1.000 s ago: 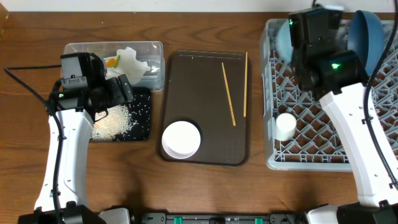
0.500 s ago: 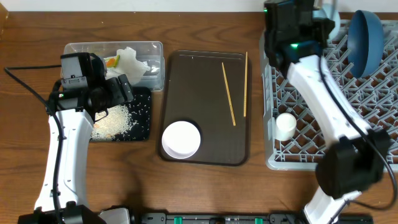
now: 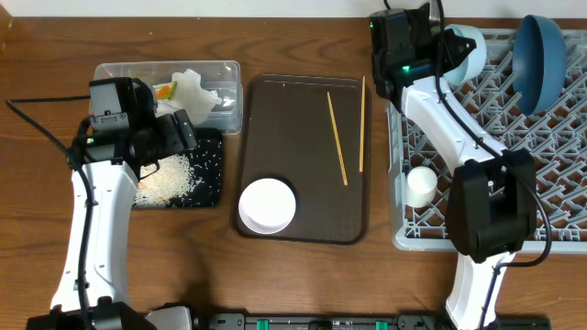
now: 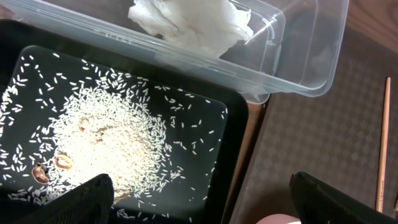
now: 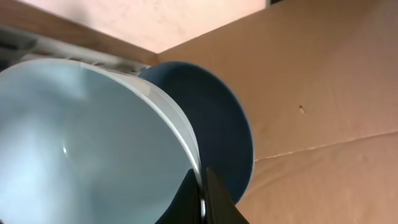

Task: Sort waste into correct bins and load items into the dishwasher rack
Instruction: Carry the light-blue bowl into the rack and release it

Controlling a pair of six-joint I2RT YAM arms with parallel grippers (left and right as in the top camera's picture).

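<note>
The right fingers (image 5: 203,199) pinch the rim of the light blue bowl (image 5: 93,143). It stands on edge over a far corner of the dishwasher rack (image 3: 550,174). The dark blue plate (image 5: 217,124) lies just beyond the bowl from these fingers, and only the overhead view shows open pegs between the two. The left fingers (image 4: 202,202), spread and empty, hover over the rice (image 4: 106,143) in the black tray (image 4: 211,162), well apart from the rack.

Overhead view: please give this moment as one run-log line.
right fingers: shut on light blue bowl, over rack | left fingers: open, above rice in black tray | white bowl, chopsticks: on brown tray | cup, plate: in rack
</note>
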